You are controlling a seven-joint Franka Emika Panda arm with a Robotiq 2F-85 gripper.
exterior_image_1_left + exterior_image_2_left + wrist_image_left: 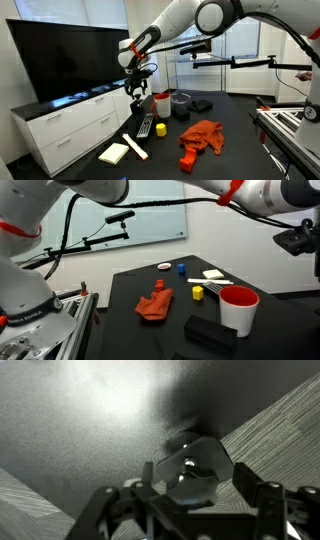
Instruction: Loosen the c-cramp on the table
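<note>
Since the gripper point(137, 90) hangs wide open above the c-cramp point(190, 463), seen at the worktop point(80, 420) edge, nothing is yet gripped; loosening is judged not begun, with grasping and turning left.

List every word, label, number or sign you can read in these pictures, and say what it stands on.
None can be read.
The red cup, the remote and the whiteboard show no legible print. Any marks on them are too small or blurred to read.
</note>
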